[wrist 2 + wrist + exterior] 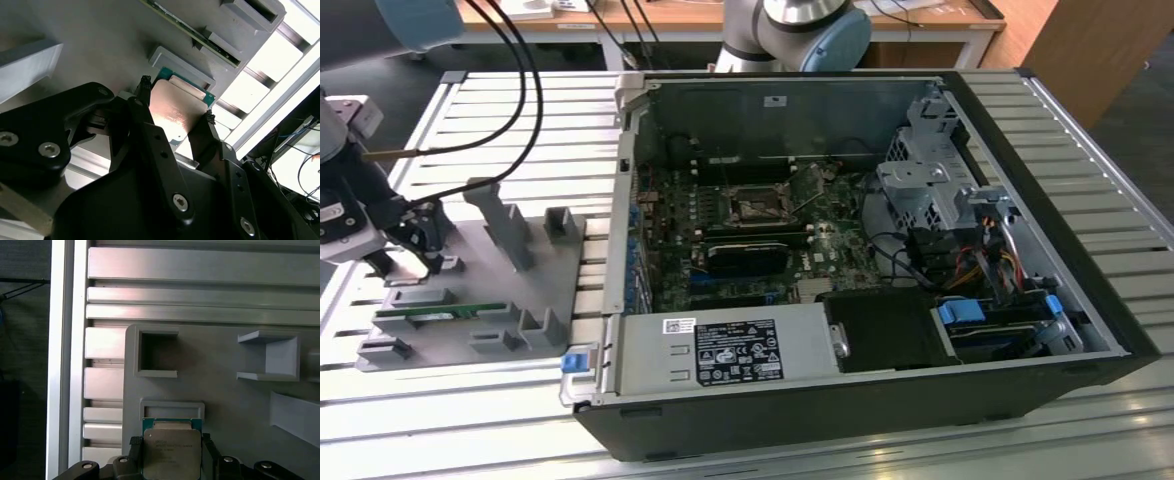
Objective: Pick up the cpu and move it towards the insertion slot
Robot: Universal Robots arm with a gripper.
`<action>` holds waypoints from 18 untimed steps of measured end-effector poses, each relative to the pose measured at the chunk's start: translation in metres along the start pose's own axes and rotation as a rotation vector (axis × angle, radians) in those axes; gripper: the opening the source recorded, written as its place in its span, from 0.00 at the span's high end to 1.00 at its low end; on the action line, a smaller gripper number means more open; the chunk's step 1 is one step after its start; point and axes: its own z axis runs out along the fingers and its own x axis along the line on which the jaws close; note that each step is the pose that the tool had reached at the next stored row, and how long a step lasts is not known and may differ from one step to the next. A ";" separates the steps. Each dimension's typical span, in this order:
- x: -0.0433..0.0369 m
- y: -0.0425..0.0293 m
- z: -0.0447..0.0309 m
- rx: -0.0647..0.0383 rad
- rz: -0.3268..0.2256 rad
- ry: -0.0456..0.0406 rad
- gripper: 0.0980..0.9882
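At the fixture tray [480, 270] — tool [177, 98] clamps the cpu [175, 119] by opposite edges, probably to keep it flat; insertion slot [754, 206] well apart.

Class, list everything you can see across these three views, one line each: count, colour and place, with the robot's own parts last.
cpu: one, silver top on green board, at a holder on the fixture plate
insertion slot: one, dark, silver-framed, inside the computer case
computer case: one, black, open, on the table
fixture plate: one, grey, on the exterior view's left
memory stick: one, green, on the fixture plate
table: one, silver slats
tool: one, black, closed on the cpu's two edges
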 end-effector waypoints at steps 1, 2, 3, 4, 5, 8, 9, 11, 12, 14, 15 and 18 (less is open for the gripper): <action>0.0000 0.0000 -0.0004 0.000 0.000 -0.0001 0.50; 0.0000 0.0000 -0.0010 0.000 0.000 0.0000 0.50; 0.0000 0.0000 -0.0014 0.000 0.000 -0.0001 0.50; 0.0000 0.0000 -0.0018 0.000 0.000 -0.0002 0.50; 0.0000 0.0000 -0.0021 0.000 0.000 -0.0003 0.50; 0.0000 0.0000 -0.0028 0.000 0.000 -0.0002 0.50; 0.0000 0.0000 -0.0030 0.000 0.000 -0.0002 0.50; 0.0000 0.0000 -0.0038 0.000 0.000 0.0001 0.50; 0.0000 0.0000 -0.0042 0.000 0.000 0.0000 0.50; 0.0000 0.0000 -0.0048 0.000 0.000 -0.0002 0.50; 0.0000 0.0000 -0.0049 0.000 0.000 -0.0003 0.50; 0.0000 0.0000 -0.0057 0.000 0.000 -0.0002 0.50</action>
